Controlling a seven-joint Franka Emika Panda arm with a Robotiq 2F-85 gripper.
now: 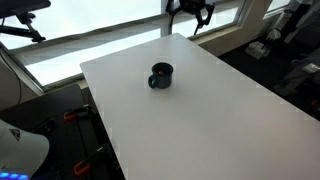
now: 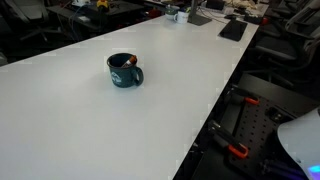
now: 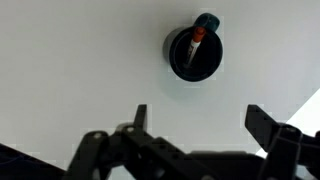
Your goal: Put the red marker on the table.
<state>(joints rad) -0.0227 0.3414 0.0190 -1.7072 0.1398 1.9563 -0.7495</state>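
Right now the marker (image 3: 197,40) is not on the bench (image 3: 70,60) at all. It stands inside the mug (image 3: 178,62), which sits alone out on the white top. In the wrist view the mug is at about 12 o'clock from my claw (image 3: 196,112), well apart from it, with its handle at roughly 1 o'clock on the rim. The marker leans toward 12 o'clock inside the mug. I judge that the wall is all that props it, since a stick that thin would not stand alone.

My fingers (image 3: 140,116) are spread wide with nothing between them but bare bench. I take that as a ready stance: held high and back, so I can see into the mug, and parted enough to drop either side of the marker's top end.

Much is hidden. The marker's lower end is lost in the dark of the mug, so I cannot tell how deep it goes or where it rests. The claw's body is cut off by the lower edge of the wrist view. In an exterior view the marker (image 2: 129,62) is only a red fleck at the mug's (image 2: 120,78) rim. From the opposite side the mug (image 1: 161,77) shows no red that I can make out. I can pick out my claw at the top of one exterior view.
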